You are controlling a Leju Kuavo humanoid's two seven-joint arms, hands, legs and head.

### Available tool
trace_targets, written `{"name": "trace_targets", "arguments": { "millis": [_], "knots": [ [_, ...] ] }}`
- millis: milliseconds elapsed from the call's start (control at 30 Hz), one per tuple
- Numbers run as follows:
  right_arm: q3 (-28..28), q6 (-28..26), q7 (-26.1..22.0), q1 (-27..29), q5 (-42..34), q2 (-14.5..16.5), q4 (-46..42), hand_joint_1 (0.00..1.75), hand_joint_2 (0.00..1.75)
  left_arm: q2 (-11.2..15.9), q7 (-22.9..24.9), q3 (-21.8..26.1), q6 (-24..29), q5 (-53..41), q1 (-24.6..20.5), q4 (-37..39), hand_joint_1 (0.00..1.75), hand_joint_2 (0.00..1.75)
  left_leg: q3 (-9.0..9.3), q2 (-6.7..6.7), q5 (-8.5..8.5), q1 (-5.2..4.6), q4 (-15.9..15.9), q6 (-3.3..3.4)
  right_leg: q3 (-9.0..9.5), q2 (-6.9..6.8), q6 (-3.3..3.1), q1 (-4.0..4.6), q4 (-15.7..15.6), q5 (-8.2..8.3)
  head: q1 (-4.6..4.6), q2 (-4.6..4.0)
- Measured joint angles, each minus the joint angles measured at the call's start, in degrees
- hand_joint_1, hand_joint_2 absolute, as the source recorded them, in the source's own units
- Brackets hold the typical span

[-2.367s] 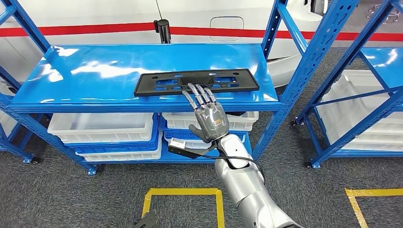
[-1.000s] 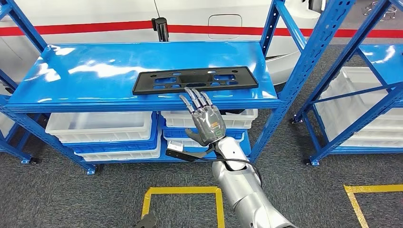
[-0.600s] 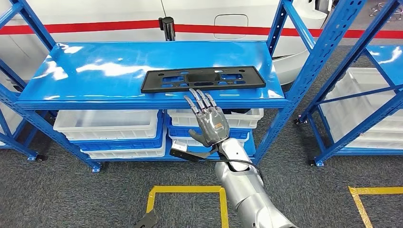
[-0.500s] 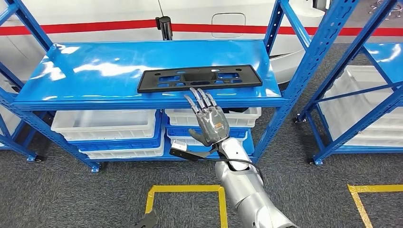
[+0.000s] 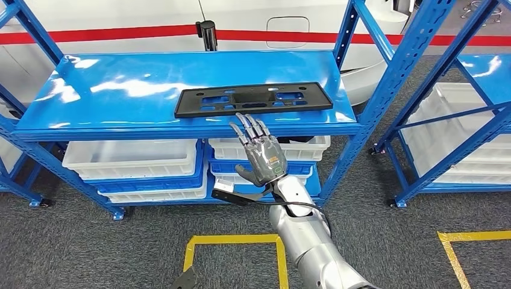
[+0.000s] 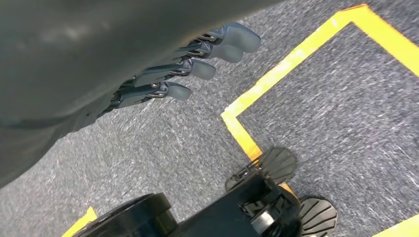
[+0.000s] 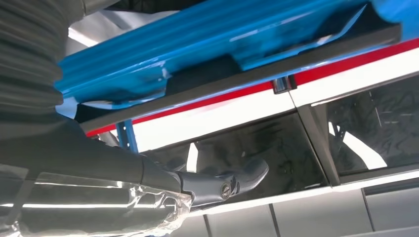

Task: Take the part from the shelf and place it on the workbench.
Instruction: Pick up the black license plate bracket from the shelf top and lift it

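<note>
Blue steel shelving (image 5: 181,129) fills the upper half of the head view, w/ a white vehicle body w/ red stripe behind and grey carpet w/ yellow floor tape below. Flat black part (image 5: 253,99) lies on the top shelf, centre-right of frame, near the front edge. Right hand (image 5: 260,153) is up at centre frame, fingers apart and straight, holding nothing; tips sit just short of the part, at the shelf's front lip. Vs 2.4 s ago, when the fingertips overlapped the part's front edge, the hand has pulled back and dropped a bit, so no grasp yet; reach prob needs redoing. Left hand (image 6: 188,64) hangs over the floor, fingers extended and empty.
</note>
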Motion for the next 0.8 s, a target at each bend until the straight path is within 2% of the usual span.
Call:
{"name": "trace_targets", "arguments": {
  "millis": [67, 100, 167, 200, 233, 267, 300, 333, 367, 400, 433, 533, 567, 600, 667, 700, 733, 767, 800],
  "knots": [
    [-0.39, -0.01, -0.16, -0.03, -0.10, -0.05, 0.04, 0.00, 1.75, -0.02, 0.14, 0.16, -0.25, 0.22, -0.04, -0.01, 0.00, 0.00, 0.16, 0.05, 0.48, -0.08, -0.56, 1.12, -1.08, -0.10, 0.21, 0.01, 1.87, -1.11, 0.07, 0.00],
    [-0.59, -0.02, -0.26, -0.03, -0.19, -0.13, 0.10, 0.00, 1.75, -0.03, 0.21, 0.22, -0.33, 0.39, -0.07, -0.01, 0.00, 0.00, 0.22, 0.09, 0.71, -0.12, -0.82, 1.63, -2.49, -0.14, -0.04, 0.05, 4.67, -2.51, 0.14, 0.00],
    [-0.92, -0.02, -0.47, 0.14, -0.36, -0.37, 0.43, 0.00, 1.75, -0.04, 0.37, 0.49, -0.43, 0.85, -0.05, 0.00, 0.00, 0.00, 0.01, 0.11, 0.84, -0.47, -0.86, 2.21, -6.63, -0.17, -0.72, 0.02, 13.17, -5.98, 0.31, 0.00],
    [-1.04, -0.02, -0.57, 0.30, -0.43, -0.52, 0.68, 0.00, 1.75, -0.04, 0.45, 0.70, -0.48, 1.06, -0.01, 0.01, 0.00, 0.00, -0.08, 0.08, 0.88, -0.65, -0.85, 2.32, -8.39, -0.18, -0.77, 0.02, 16.71, -7.11, 0.37, 0.00],
    [-1.11, -0.02, -0.66, 0.42, -0.50, -0.64, 0.96, 0.00, 1.75, -0.04, 0.55, 0.94, -0.53, 1.33, 0.04, 0.01, 0.00, 0.00, -0.14, 0.05, 0.90, -0.84, -0.83, 2.38, -9.19, -0.18, -0.59, 0.02, 18.29, -7.38, 0.40, 0.00],
    [-1.14, -0.02, -0.73, 0.48, -0.59, -0.73, 1.24, 0.00, 1.75, -0.04, 0.63, 1.18, -0.58, 1.56, 0.07, 0.01, 0.00, 0.00, -0.15, 0.00, 0.92, -1.02, -0.81, 2.41, -8.70, -0.20, -0.26, 0.03, 17.28, -6.71, 0.44, 0.00],
    [-1.14, -0.02, -0.77, 0.46, -0.69, -0.76, 1.49, 0.00, 1.75, -0.04, 0.69, 1.38, -0.65, 1.72, 0.08, 0.01, 0.00, 0.00, -0.14, -0.05, 0.92, -1.19, -0.74, 2.40, -7.03, -0.23, 0.06, 0.03, 13.97, -5.34, 0.45, 0.00],
    [-1.14, -0.02, -0.80, 0.39, -0.77, -0.76, 1.71, 0.00, 1.75, -0.04, 0.73, 1.55, -0.73, 1.85, 0.08, 0.01, 0.00, 0.00, -0.16, -0.10, 0.88, -1.35, -0.59, 2.35, -4.66, -0.33, 0.24, 0.04, 9.38, -3.75, 0.49, 0.00],
    [-1.14, -0.02, -0.82, 0.29, -0.84, -0.74, 1.89, 0.00, 1.75, -0.04, 0.75, 1.67, -0.81, 1.89, 0.07, 0.01, 0.00, 0.00, -0.28, -0.14, 0.75, -1.61, -0.30, 2.20, -2.50, -0.41, 0.23, 0.07, 5.34, -2.36, 0.47, 0.00],
    [-1.15, -0.02, -0.85, 0.20, -0.87, -0.71, 2.04, 0.00, 1.75, -0.04, 0.77, 1.78, -0.88, 1.91, 0.07, 0.01, 0.00, 0.00, -0.43, -0.16, 0.62, -1.77, 0.00, 2.04, -1.07, -0.47, 0.06, 0.06, 2.58, -1.44, 0.42, 0.00],
    [-1.17, -0.02, -0.87, 0.16, -0.90, -0.68, 2.18, 0.00, 1.75, -0.04, 0.80, 1.86, -0.91, 1.91, 0.07, 0.01, 0.00, 0.00, -0.59, -0.17, 0.52, -1.87, 0.23, 1.85, -0.41, -0.50, -0.17, 0.10, 1.30, -1.00, 0.38, 0.00],
    [-1.24, -0.02, -0.99, 0.13, -0.92, -0.57, 2.55, 0.00, 1.75, -0.03, 0.86, 2.11, -0.96, 2.03, 0.12, 0.01, 0.00, 0.00, -0.90, -0.15, 0.20, -1.68, 0.76, 1.20, -0.32, -0.42, -0.74, -0.25, 1.04, -0.59, 0.32, 0.00],
    [-1.27, -0.02, -1.06, 0.11, -0.92, -0.50, 2.64, 0.00, 1.75, -0.02, 0.86, 2.22, -0.97, 2.13, 0.13, 0.01, 0.00, 0.00, -1.26, -0.12, -0.58, -1.52, 1.75, 0.79, -0.23, -0.41, -0.94, -0.50, 0.95, -0.48, 0.19, 0.00],
    [-1.33, -0.02, -1.13, 0.11, -0.91, -0.42, 2.72, 0.00, 1.75, -0.01, 0.86, 2.35, -0.99, 2.21, 0.13, 0.01, 0.00, 0.00, -2.08, -0.06, -1.95, -1.26, 3.79, 0.28, -0.15, -0.41, -1.10, -0.77, 0.88, -0.40, 0.05, 0.00],
    [-1.50, -0.02, -1.24, 0.18, -0.90, -0.33, 2.91, 0.00, 1.75, 0.01, 0.86, 2.55, -1.02, 2.31, 0.18, 0.01, 0.00, 0.00, -5.22, 0.06, -5.81, -0.52, 10.99, -0.85, -0.17, -0.42, -1.22, -0.80, 0.91, -0.37, -0.20, 0.00],
    [-1.63, -0.02, -1.26, 0.28, -0.89, -0.33, 3.06, 0.00, 1.75, 0.02, 0.87, 2.60, -1.05, 2.28, 0.23, 0.02, 0.00, 0.00, -6.87, 0.10, -7.22, -0.12, 14.56, -1.30, -0.20, -0.43, -1.21, -0.82, 0.92, -0.37, -0.20, 0.00],
    [-1.77, -0.02, -1.28, 0.39, -0.89, -0.34, 3.24, 0.00, 1.75, 0.02, 0.91, 2.62, -1.11, 2.17, 0.29, 0.02, 0.00, 0.00, -7.80, 0.12, -7.64, 0.24, 16.56, -1.66, -0.21, -0.43, -1.20, -0.87, 0.94, -0.37, -0.21, 0.00],
    [-1.89, -0.02, -1.28, 0.49, -0.89, -0.36, 3.42, 0.00, 1.75, 0.03, 0.95, 2.64, -1.19, 2.03, 0.35, 0.03, 0.00, 0.00, -7.60, 0.13, -6.88, 0.58, 16.23, -1.93, -0.19, -0.42, -1.18, -0.96, 0.95, -0.38, -0.21, 0.00],
    [-2.00, -0.02, -1.30, 0.55, -0.89, -0.35, 3.57, 0.00, 1.75, 0.03, 0.99, 2.65, -1.27, 1.89, 0.37, 0.03, 0.00, 0.00, -6.28, 0.14, -5.17, 0.86, 13.62, -2.13, -0.12, -0.38, -1.15, -1.10, 0.96, -0.38, -0.21, 0.00]
  ]
}}
